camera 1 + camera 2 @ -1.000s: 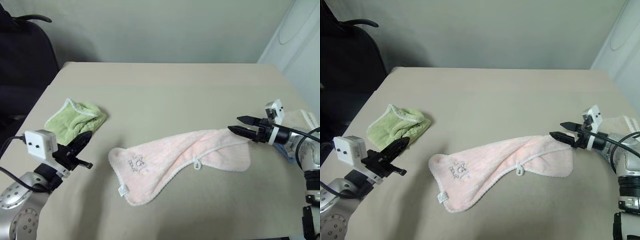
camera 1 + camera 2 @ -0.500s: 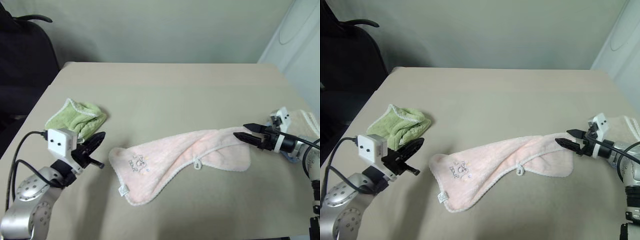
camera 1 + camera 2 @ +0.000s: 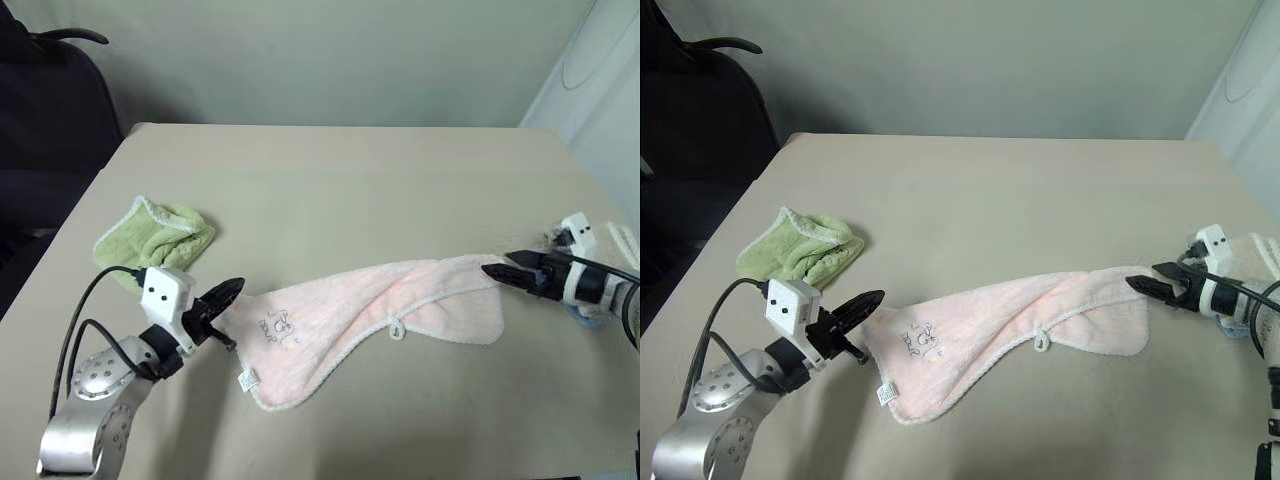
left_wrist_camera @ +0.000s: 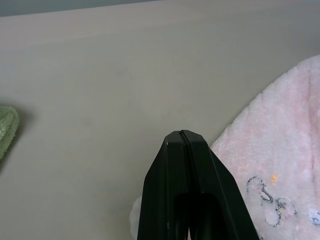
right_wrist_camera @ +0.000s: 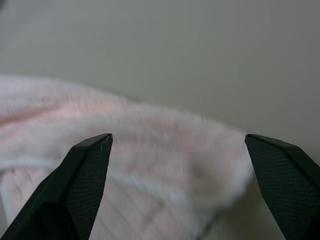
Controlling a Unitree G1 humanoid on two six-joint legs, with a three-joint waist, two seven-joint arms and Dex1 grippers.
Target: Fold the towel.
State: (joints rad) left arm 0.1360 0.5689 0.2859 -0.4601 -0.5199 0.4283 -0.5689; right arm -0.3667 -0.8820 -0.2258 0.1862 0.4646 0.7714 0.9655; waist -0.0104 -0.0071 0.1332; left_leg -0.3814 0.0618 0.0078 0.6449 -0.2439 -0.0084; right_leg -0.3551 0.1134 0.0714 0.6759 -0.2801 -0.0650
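- Lay half-folded and slantwise on the table [image 3: 1020, 190]: pink towel [image 3: 1010, 320], embroidered mark facing up.
- Sat just beside the towel's near-left edge: left gripper [image 3: 870, 301], fingers pressed together.
- Hovered at the towel's far-right corner: right gripper [image 3: 1145, 279].
- Rested well apart, toward the left: bunched green cloth [image 3: 800, 248].

We are seeing small embroidered lettering on the towel [image 3: 360, 310], beside its cartoon mark, but it is staying unreadable.
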